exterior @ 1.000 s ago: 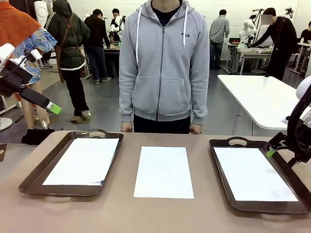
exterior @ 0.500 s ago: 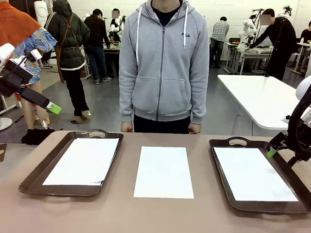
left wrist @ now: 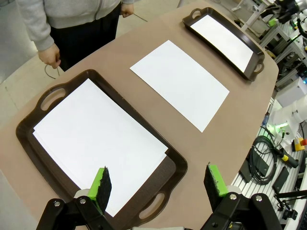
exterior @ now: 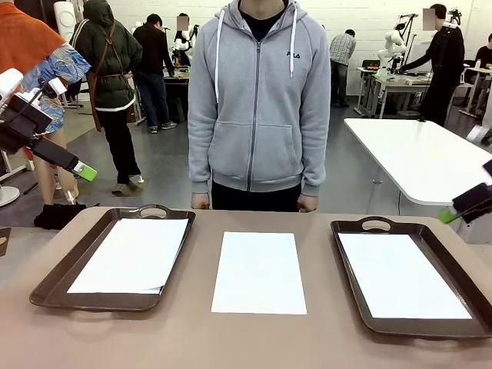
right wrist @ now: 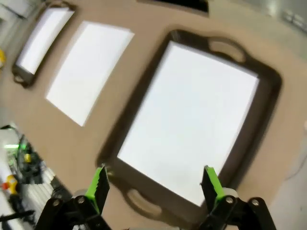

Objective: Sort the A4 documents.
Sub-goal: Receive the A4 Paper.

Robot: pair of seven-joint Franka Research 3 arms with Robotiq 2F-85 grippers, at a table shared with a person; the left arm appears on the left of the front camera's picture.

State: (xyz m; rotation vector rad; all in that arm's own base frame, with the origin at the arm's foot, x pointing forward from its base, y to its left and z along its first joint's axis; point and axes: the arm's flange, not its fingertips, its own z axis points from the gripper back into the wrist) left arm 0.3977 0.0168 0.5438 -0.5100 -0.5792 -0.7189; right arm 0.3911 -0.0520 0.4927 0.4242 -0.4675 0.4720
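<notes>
Right gripper has lifted up and off right tray since prev frame, jaws wide, empty; left gripper unmoved, wide, empty, above left tray. Table; trays each w/ paper; loose sheet flat btwn trays, near person. Step prob. withdrawal.
</notes>
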